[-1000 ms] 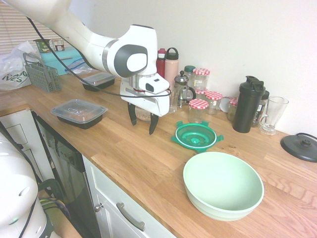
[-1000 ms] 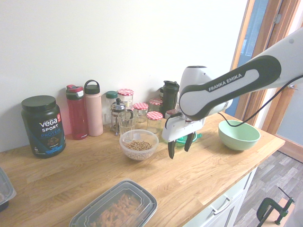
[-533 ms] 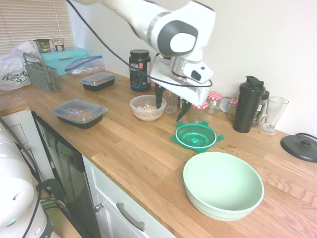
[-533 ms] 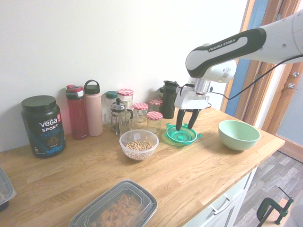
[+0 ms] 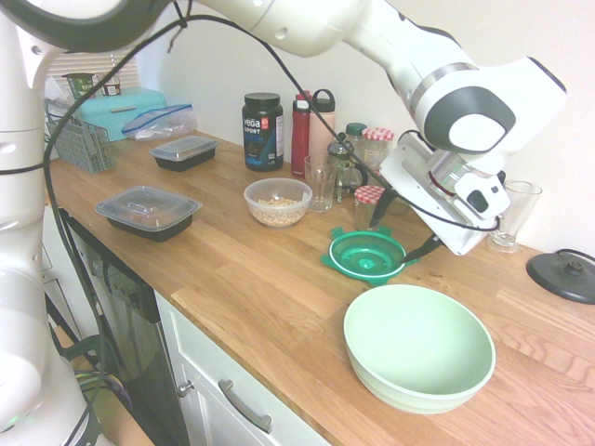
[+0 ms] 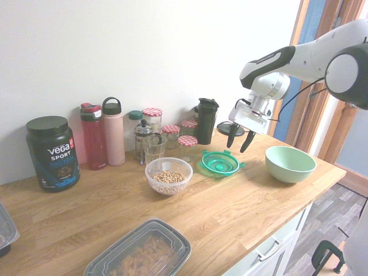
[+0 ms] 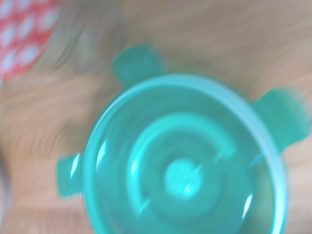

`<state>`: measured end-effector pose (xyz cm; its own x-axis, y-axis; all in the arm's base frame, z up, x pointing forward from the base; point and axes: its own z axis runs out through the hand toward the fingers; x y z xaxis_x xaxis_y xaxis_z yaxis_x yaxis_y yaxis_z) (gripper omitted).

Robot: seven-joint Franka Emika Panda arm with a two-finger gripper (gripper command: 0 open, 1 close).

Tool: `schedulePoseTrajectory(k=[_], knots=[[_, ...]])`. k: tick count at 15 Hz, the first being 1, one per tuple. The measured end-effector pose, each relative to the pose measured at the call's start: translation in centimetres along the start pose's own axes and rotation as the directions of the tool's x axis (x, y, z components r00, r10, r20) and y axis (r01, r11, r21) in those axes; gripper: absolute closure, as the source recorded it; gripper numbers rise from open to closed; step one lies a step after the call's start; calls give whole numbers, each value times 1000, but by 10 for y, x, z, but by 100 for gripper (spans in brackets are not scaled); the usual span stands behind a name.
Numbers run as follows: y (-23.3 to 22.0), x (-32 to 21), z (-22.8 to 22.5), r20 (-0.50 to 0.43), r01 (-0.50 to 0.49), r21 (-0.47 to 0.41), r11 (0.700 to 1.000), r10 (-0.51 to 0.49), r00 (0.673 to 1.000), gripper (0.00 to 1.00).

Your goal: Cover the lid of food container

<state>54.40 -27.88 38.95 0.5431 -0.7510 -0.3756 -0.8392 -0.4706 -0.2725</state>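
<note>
Pale wall rises behind a wooden countertop [image 5: 270, 279], with the gripper [image 5: 390, 242] hanging over the counter at a tilt. Its 2 fingers are spread apart with nothing between them, so the hand is released and empty. Just beneath the fingertips, the green lid [image 5: 367, 255] lies flat on the wood, and 3 of its tabs show in the wrist view, along with a raised ring around its centre. Beyond the lid, to the gripper's left in the first exterior view, the clear food container [image 5: 277, 203] stands uncovered with beige grains inside. The mint-green bowl [image 5: 418, 348] sits nearer that camera than the gripper, and a black round disc [image 5: 567, 274] lies to the gripper's right there. In the second exterior view, 4 jars with red-checked lids [image 6: 187, 148] stand to the gripper's left, near a black shaker bottle [image 6: 206, 122]. Farther out on that side come the French press [image 6: 143, 141], pink bottle [image 6: 114, 135], red bottle [image 6: 94, 138] and dark protein tub [image 6: 53, 155]. Well away from the gripper, 2 black trays with clear lids [image 5: 149, 212] rest on the counter, short of a teal box [image 5: 121, 111]
</note>
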Motion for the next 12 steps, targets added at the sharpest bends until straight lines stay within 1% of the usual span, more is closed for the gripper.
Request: schedulePoseTrajectory(k=[6, 9, 11, 12], knots=[[16, 50, 33, 102, -75, 64, 995, 68, 992, 0], [14, 53, 52, 203, -89, 129, 988, 62, 977, 0], [9, 49, 60, 238, -85, 131, 988, 52, 970, 0], [6, 46, 63, 252, -81, 125, 989, 47, 967, 100]])
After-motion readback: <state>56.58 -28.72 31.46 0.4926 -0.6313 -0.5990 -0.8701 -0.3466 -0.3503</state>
